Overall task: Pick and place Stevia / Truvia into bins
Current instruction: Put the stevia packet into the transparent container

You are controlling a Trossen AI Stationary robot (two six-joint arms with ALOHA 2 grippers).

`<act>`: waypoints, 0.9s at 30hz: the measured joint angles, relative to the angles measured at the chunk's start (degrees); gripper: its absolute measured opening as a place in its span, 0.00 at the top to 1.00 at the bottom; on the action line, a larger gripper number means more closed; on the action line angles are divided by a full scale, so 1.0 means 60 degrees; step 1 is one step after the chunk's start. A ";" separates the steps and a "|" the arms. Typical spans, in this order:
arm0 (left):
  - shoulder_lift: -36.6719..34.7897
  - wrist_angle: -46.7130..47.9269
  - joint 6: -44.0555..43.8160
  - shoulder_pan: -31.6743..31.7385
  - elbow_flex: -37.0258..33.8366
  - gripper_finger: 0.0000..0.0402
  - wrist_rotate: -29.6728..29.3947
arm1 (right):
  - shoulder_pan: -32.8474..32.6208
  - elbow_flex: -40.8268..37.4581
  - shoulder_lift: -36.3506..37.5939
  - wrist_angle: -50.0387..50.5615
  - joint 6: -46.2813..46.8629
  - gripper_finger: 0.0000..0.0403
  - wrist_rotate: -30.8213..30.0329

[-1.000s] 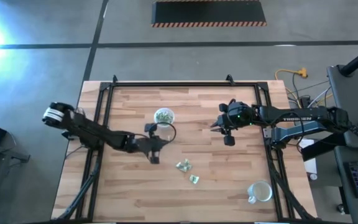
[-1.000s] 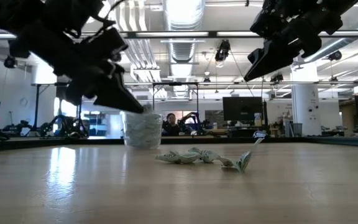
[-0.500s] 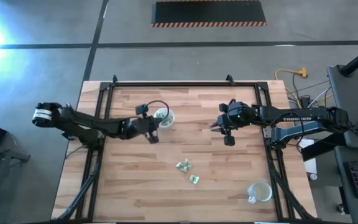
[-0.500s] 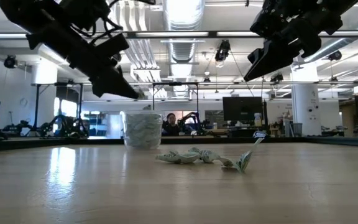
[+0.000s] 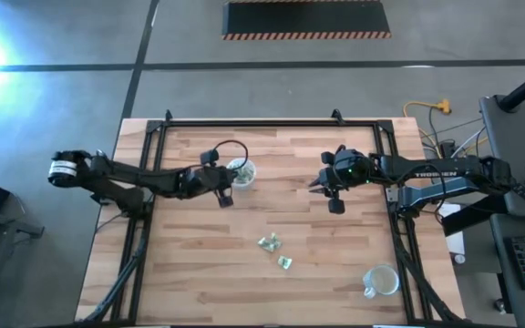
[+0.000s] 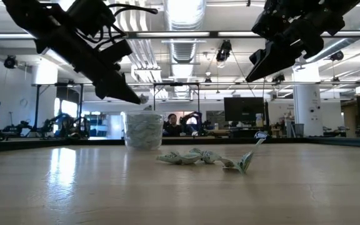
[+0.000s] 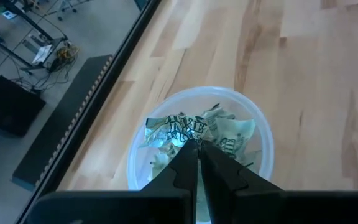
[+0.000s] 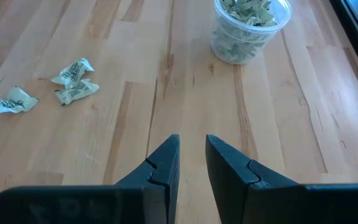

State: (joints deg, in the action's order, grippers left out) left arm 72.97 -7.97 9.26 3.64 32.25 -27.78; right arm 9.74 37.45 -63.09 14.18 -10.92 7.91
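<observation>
The left gripper (image 5: 230, 180) hangs above the filled bin (image 5: 240, 170) on the left-centre of the table (image 5: 308, 264). Its wrist view looks straight down into that cup (image 7: 263, 140): the fingertips (image 7: 188, 152) are pinched nearly together on a crumpled sachet (image 7: 174, 129) just over the heap of green-and-white Stevia / Truvia packets inside. From the low view the same gripper (image 6: 136, 98) shows its tip a little above the cup's rim (image 6: 144, 114), with something pale at the tip, too small to make out there.

Toward the table's middle, two loose sachets (image 5: 268, 241) lie close together, with a third (image 5: 284, 262) just beside them. The low view shows them as a crumpled row (image 6: 195, 157) with the end one (image 6: 247, 159) standing up on edge.

The right gripper (image 5: 320, 183) waits in the air over bare wood right of centre, its fingers (image 8: 160, 168) a narrow gap apart and holding nothing. Its wrist view takes in the filled bin (image 8: 248, 28), cut off at the frame edge, and the loose sachets (image 8: 73, 81).

Near the table's front right corner sits a white mug (image 5: 382, 281); only the overhead view shows it, and its contents cannot be made out.
</observation>
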 joint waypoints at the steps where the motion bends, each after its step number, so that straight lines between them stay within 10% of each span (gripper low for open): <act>1: 0.0000 0.0005 -0.0001 0.0029 0.0000 1.00 -0.0005 | 0.0000 0.0000 0.0000 0.0002 0.0000 0.83 -0.0001; 19: -0.0226 0.0169 -0.0013 0.0028 0.0000 0.63 -0.0205 | 0.0000 -0.0153 0.0000 -0.0262 0.0004 0.83 0.0150; 27: -0.1139 0.0806 -0.0487 -0.0853 0.0000 0.61 0.0607 | -0.0016 -0.1134 0.0000 -0.2743 -0.0585 0.83 0.3212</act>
State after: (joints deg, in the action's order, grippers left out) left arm 66.14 -3.13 6.34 -1.48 32.25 -24.14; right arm 9.64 30.65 -63.09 -2.28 -14.43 27.18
